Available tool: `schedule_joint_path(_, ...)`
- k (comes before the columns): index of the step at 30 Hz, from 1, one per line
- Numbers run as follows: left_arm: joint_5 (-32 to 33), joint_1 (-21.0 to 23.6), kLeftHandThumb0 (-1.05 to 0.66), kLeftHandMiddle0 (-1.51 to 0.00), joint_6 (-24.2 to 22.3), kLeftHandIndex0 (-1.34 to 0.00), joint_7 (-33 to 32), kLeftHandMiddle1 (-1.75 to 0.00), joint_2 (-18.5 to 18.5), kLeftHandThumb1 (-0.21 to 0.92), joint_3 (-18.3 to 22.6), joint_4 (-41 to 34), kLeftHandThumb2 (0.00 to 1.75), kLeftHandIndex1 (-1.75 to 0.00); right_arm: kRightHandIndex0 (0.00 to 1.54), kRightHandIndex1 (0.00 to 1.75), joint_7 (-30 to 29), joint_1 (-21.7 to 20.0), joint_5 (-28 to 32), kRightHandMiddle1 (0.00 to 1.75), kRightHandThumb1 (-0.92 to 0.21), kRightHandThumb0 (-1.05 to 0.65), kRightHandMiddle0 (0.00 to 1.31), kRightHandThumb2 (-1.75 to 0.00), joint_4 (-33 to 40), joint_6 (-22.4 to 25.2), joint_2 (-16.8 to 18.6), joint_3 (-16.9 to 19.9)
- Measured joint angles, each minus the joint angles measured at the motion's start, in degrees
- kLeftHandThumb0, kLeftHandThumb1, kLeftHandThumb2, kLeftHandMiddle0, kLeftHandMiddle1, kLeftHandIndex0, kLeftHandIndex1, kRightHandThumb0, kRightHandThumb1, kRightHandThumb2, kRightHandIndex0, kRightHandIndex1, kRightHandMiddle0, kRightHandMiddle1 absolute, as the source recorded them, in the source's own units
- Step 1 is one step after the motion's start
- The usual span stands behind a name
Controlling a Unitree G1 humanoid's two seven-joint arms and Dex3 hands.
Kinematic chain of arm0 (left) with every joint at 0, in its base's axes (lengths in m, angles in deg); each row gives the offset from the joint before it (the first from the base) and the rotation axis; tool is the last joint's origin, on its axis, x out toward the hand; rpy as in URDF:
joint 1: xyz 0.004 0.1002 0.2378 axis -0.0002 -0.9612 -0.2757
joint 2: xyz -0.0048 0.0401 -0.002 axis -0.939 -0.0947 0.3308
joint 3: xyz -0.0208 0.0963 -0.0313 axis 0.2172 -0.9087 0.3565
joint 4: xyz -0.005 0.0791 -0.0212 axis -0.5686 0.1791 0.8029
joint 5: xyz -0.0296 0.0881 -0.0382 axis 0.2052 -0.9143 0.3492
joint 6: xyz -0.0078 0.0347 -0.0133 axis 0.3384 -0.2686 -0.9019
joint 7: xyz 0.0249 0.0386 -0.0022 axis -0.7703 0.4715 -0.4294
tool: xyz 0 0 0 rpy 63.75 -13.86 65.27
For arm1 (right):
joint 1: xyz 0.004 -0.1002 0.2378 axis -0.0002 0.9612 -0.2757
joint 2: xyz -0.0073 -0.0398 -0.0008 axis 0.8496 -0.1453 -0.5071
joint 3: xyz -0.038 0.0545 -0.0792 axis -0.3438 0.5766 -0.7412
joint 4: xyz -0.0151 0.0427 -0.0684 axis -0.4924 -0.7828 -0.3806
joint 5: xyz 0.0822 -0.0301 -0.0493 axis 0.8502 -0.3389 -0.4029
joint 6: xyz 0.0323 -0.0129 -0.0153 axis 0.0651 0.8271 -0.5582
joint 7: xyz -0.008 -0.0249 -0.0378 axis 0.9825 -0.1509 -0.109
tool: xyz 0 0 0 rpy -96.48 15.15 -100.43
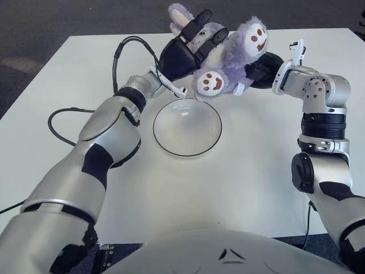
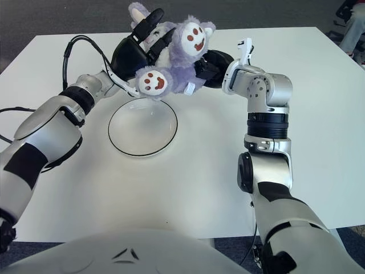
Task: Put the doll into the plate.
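Observation:
A purple plush doll (image 1: 228,57) with white feet and a pale ear is held in the air just beyond the far rim of the plate. My left hand (image 1: 185,48) is open at its left, black fingers spread over its body. My right hand (image 1: 262,68) clasps it from the right, mostly hidden behind the plush. The clear, dark-rimmed plate (image 1: 187,127) lies on the white table below and slightly nearer than the doll. One white foot (image 2: 151,81) hangs over the plate's far edge.
A black cable (image 1: 122,51) loops over the table beside my left forearm, and another stretch of cable (image 1: 60,114) lies at the left. The white table (image 1: 256,160) stretches around the plate, with dark floor beyond its far edge.

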Motion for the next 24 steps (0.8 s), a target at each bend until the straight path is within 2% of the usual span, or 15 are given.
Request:
schedule_joint_path(4,0.13,0.34,-0.8,0.0,0.89,0.0,1.65,0.0,-0.13,0.86,-0.07,0.0,0.19,0.0,0.65,1.75,1.24,0.01,0.51,0.74,-0.26,0.49,0.0,-1.39,-0.85,0.61,-0.06,0.45)
schedule_joint_path(8,0.69,0.55,-0.77,0.0,2.11,0.0,4.5,0.0,-0.09,0.86,0.43,-0.01,0.2,0.0,0.65,1.75,2.32,0.02,0.66,0.75,-0.26,0.49,0.0,-1.39,-1.04,1.58,-0.56,0.59)
schedule_joint_path(12,2.14,0.58,-0.73,-0.08,3.6,0.0,8.37,-0.01,0.18,0.73,1.37,-0.03,0.44,0.0,0.66,1.75,6.03,-0.12,0.65,0.79,-0.25,0.49,0.0,-1.39,-2.07,2.38,-3.01,-1.55)
schedule_joint_path(15,2.65,0.58,-0.74,-0.21,4.36,-0.03,11.18,-0.07,0.34,0.7,1.81,-0.05,0.51,-0.02,0.66,1.75,8.53,-0.58,0.54,0.77,-0.25,0.49,0.0,-1.4,-3.33,3.11,-4.8,-3.52)
schedule_joint_path(22,3.1,0.58,-0.75,-0.39,4.81,0.0,16.17,-0.2,0.81,0.66,2.55,-0.2,0.52,-0.45,0.66,1.75,13.45,-1.07,-0.14,0.82,-0.25,0.49,0.0,-1.4,-4.67,2.39,-7.98,-7.38)
schedule_joint_path(24,3.1,0.58,-0.75,-0.37,4.71,0.0,16.67,-0.36,0.93,0.62,2.62,-0.26,0.56,-0.58,0.66,1.75,15.69,-1.07,-0.66,0.85,-0.25,0.49,0.0,-1.4,-5.08,1.48,-8.93,-8.58)
